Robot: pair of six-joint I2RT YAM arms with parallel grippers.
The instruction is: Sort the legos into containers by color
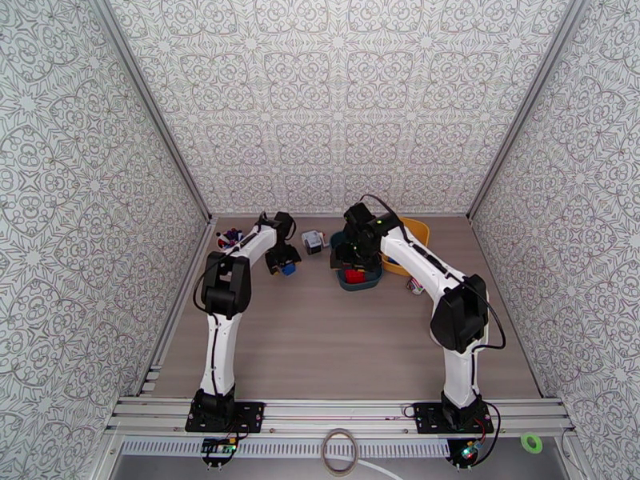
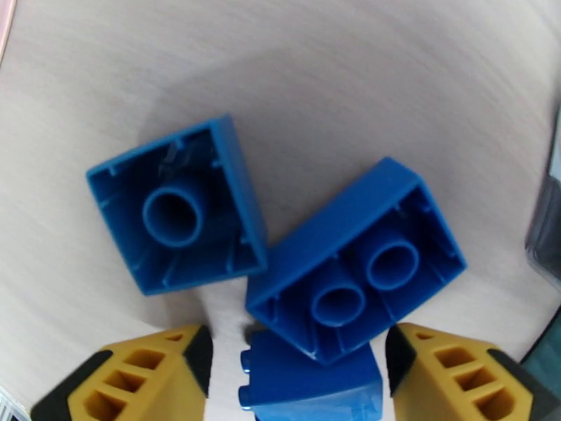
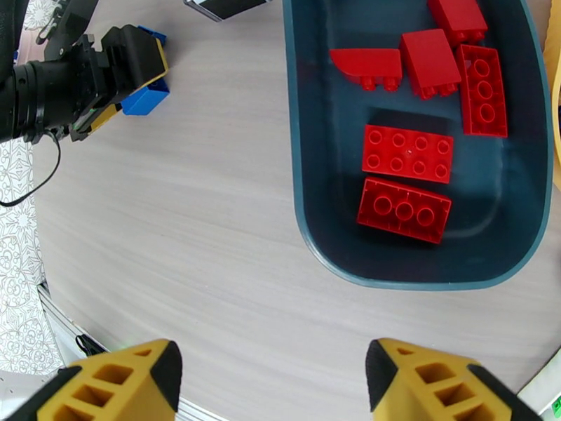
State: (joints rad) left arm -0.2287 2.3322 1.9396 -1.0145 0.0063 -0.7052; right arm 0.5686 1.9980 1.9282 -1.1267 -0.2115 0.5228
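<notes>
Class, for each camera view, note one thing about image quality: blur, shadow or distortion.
Left wrist: the blue bricks are sharp and throw a soft shadow on the table. Right wrist: the table grain bows with lens distortion, and the red bricks are crisp. Top external: even light, and the walls splay outward.

- Bright, even light all over — no harsh glare on the table (image 1: 320, 346).
- Left wrist: blue bricks (image 2: 329, 226) throw a soft grey shadow up-left, edges smeary (fisheye bend too).
- Right wrist: sharp, faint sheen inside the teal tub (image 3: 505, 233).

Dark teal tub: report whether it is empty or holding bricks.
Not empty: six red legos lie inside the dark teal tub.
</notes>
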